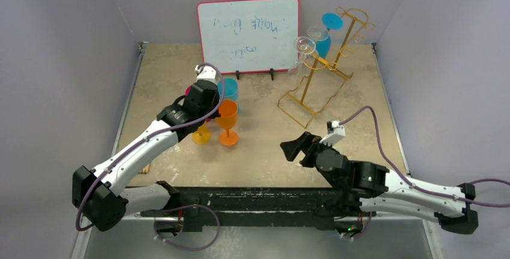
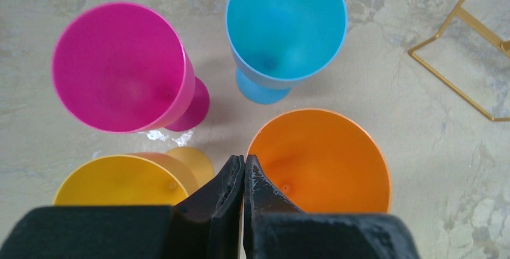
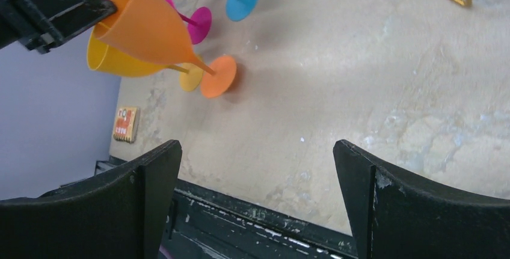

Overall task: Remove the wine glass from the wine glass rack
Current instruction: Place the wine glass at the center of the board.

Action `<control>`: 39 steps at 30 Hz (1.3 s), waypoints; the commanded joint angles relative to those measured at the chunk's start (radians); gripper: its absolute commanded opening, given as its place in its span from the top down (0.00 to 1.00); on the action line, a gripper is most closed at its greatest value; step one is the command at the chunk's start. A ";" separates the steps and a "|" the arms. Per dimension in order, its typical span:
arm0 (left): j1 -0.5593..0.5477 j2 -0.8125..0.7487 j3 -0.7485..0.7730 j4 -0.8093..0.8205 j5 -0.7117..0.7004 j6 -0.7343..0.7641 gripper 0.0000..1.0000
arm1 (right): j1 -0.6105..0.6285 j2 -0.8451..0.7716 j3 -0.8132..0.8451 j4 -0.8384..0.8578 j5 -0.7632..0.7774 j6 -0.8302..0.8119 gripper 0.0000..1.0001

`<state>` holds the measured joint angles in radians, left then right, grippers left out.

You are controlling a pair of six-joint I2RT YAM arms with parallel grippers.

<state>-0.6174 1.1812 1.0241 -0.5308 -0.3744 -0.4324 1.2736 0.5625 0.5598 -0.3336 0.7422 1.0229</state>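
Left jaws hold the orange one of four cups (image 2: 319, 163) by its rim; right jaws gape, empty. Rack (image 1: 317, 79) stands far right on the bench (image 1: 258, 157), its two clear glasses (image 1: 305, 45) faint beside a blue one (image 1: 328, 27); wrist views crop it.

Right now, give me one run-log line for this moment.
left end effector: shut, on orange glass rim | right end effector: open, empty | wine glass rack: hung glasses not yet taken

Whiteboard (image 1: 248, 27) writing too faint to read. Pink glass (image 1: 188, 91) mostly hidden behind left arm (image 1: 150, 136). Rack (image 2: 451, 85) cut off by left wrist view's right edge. Yellow glass (image 2: 114, 181) partly behind left end effector (image 2: 244, 160). Label (image 3: 125, 124) at surface edge too small to read.
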 commanded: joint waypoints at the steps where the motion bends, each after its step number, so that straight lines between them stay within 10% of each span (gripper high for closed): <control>1: -0.002 -0.002 0.030 0.112 -0.103 0.013 1.00 | 0.000 0.014 -0.004 -0.166 0.097 0.371 0.00; 29: -0.002 0.052 -0.100 0.302 -0.204 0.070 1.00 | -0.002 -0.009 -0.110 -0.138 0.007 0.479 0.00; 39: -0.002 0.089 -0.039 0.126 -0.141 0.065 1.00 | -0.002 -0.004 -0.107 -0.135 0.026 0.483 0.00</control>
<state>-0.6174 1.2644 0.9409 -0.3153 -0.5575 -0.3737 1.2732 0.5606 0.4496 -0.4873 0.7334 1.4746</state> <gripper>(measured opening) 0.008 0.998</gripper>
